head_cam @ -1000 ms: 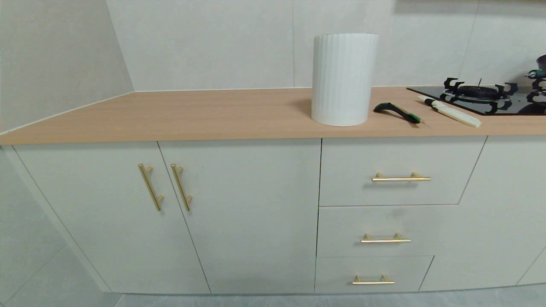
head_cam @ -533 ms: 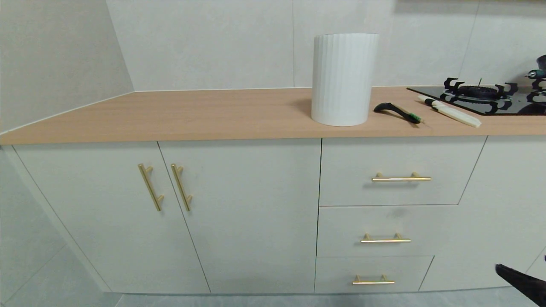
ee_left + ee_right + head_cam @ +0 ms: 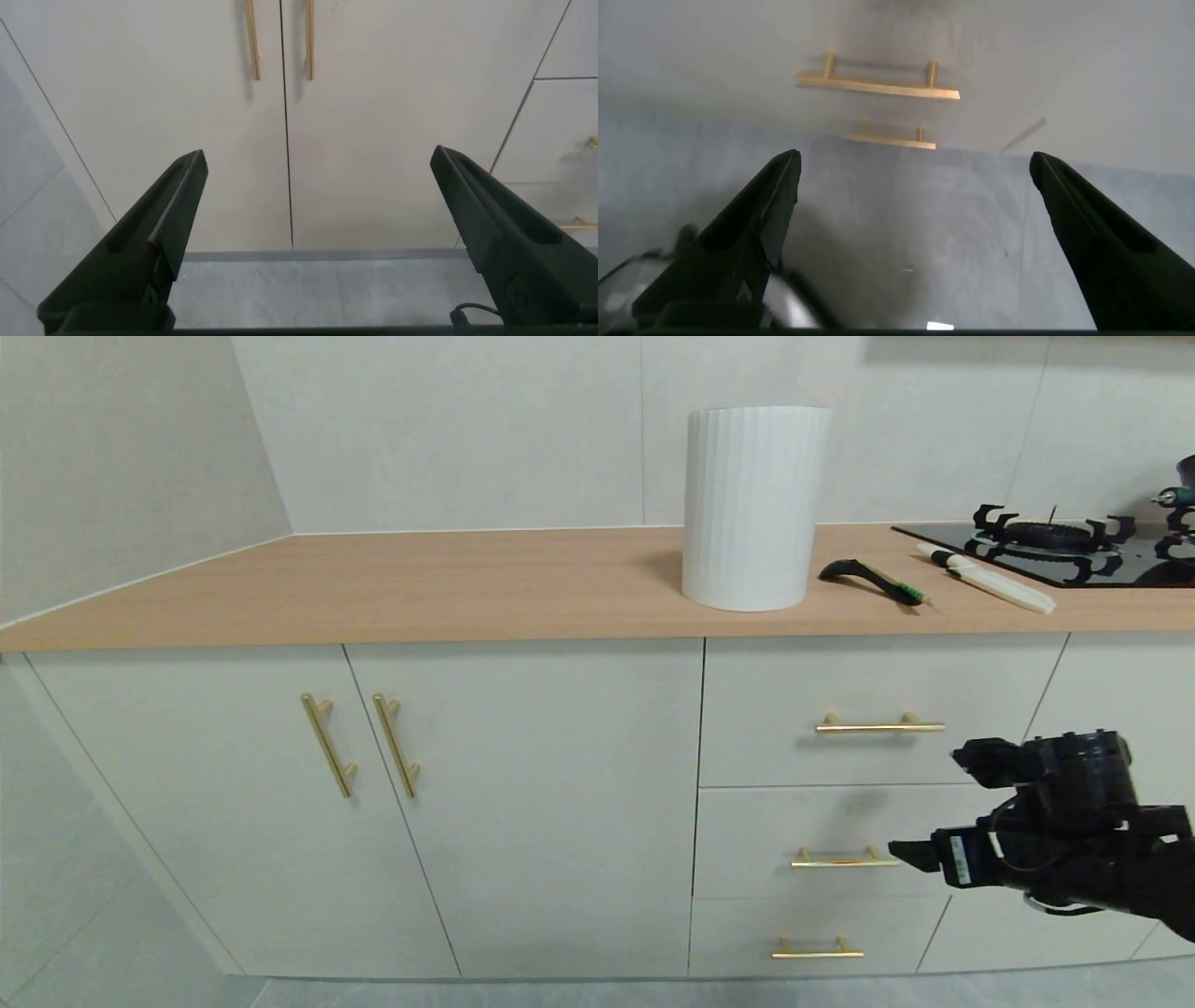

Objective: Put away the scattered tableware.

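Two pincers, each spread wide and holding nothing. Right pincer hovering before the middle drawer, level with its handle, fingers aimed at the cabinet front. Left pincer low, facing the double cupboard doors. Toward the tabletop's right end, a tall white ribbed canister, contents hidden. Just beside it, a black-handled utensil and a white knife, close to the hob. Label behind right pincer too small to read.

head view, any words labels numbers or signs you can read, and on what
No text can be read.
right gripper: small pale label on its body, print too small to read.
white ribbed container, drawers, countertop: no print visible.
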Tool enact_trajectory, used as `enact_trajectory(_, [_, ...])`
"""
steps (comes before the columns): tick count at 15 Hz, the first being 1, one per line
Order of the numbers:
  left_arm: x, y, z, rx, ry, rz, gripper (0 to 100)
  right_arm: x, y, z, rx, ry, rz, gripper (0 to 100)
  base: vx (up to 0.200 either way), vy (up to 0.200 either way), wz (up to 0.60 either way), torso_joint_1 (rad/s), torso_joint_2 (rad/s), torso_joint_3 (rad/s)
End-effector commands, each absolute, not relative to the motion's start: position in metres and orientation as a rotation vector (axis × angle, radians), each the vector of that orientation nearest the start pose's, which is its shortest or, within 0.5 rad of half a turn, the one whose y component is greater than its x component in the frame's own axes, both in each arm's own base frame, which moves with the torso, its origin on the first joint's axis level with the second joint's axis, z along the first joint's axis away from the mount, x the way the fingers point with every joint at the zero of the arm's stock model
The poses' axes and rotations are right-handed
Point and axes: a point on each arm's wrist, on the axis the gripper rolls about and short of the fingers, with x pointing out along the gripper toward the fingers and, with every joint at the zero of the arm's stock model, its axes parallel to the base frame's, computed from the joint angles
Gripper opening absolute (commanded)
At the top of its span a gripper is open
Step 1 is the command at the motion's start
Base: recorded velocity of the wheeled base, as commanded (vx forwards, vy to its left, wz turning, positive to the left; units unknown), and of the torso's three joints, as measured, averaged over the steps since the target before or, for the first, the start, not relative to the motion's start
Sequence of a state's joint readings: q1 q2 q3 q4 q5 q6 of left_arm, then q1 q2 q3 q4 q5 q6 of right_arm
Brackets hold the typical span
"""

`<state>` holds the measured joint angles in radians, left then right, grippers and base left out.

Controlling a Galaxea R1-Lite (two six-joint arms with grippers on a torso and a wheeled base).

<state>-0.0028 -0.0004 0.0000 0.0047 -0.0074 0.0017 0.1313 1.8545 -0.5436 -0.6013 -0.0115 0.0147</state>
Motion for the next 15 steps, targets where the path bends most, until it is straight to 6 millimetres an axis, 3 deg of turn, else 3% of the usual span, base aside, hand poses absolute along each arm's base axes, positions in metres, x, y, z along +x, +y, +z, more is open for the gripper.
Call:
enact_trajectory(1, [-0.023, 0.0, 0.075, 0.002, 0.005, -0.009, 100, 0.308, 0.042, -0.003, -0.063, 0.805, 0.071, 100, 0.0, 0.0, 0.0, 0.0, 0.0, 0.0])
enact_trajectory(4, [-0.023, 0.0, 0.075, 0.002, 0.005, -0.009, 100, 0.325, 0.049, -0.032, -0.072, 0.722, 0.026, 100, 0.0, 0.0, 0.0, 0.0, 0.0, 0.0])
enact_trajectory(7, [-0.023, 0.0, 0.075, 0.002, 0.005, -0.011, 100, 0.338, 0.05, -0.047, -0.063, 0.69, -0.018, 100, 0.0, 0.0, 0.0, 0.0, 0.0, 0.0])
enact_trajectory(15, [-0.023, 0.0, 0.075, 0.002, 0.005, -0.009, 100, 0.356, 0.053, -0.059, -0.031, 0.637, -0.073, 100, 0.0, 0.0, 0.0, 0.0, 0.0, 0.0])
